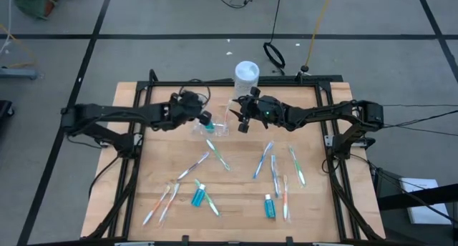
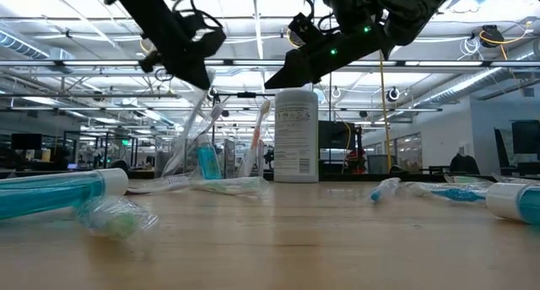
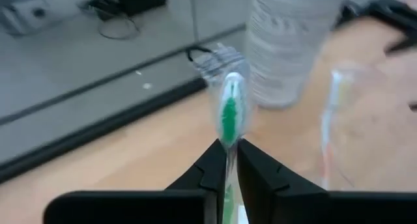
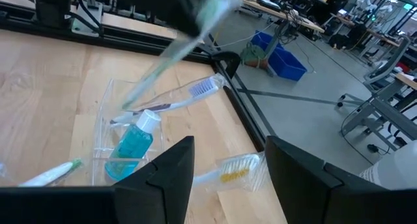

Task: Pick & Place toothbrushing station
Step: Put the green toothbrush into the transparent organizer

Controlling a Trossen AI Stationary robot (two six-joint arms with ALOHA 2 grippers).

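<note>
A small clear cup (image 1: 217, 129) stands at the far middle of the table. It holds a teal toothpaste tube (image 4: 133, 146), a blue-bristled toothbrush (image 4: 195, 90) and a yellow-bristled one. My left gripper (image 1: 205, 119) hangs above the cup's left side, shut on a green-and-white toothbrush (image 3: 229, 113). This brush slants down into the cup (image 2: 207, 159). My right gripper (image 1: 242, 121) hovers open just right of the cup, with nothing between its fingers. Several more toothbrushes (image 1: 263, 160) and two teal tubes (image 1: 198, 196) lie flat on the near half of the table. My left gripper pinches the green-and-white toothbrush's handle (image 3: 228, 160) between its two fingers. The fingers slant down from the table's left. The brush runs on past the fingertips along the fingers. It hangs tilted, and its lower end (image 2: 177, 155) is inside the cup.
A tall white bottle (image 1: 247, 73) stands at the far edge just behind the cup. A wrapped toothbrush with yellow bristles (image 4: 234, 168) leans out of the cup. The table frame's black rails (image 1: 136, 96) run along the table's edges.
</note>
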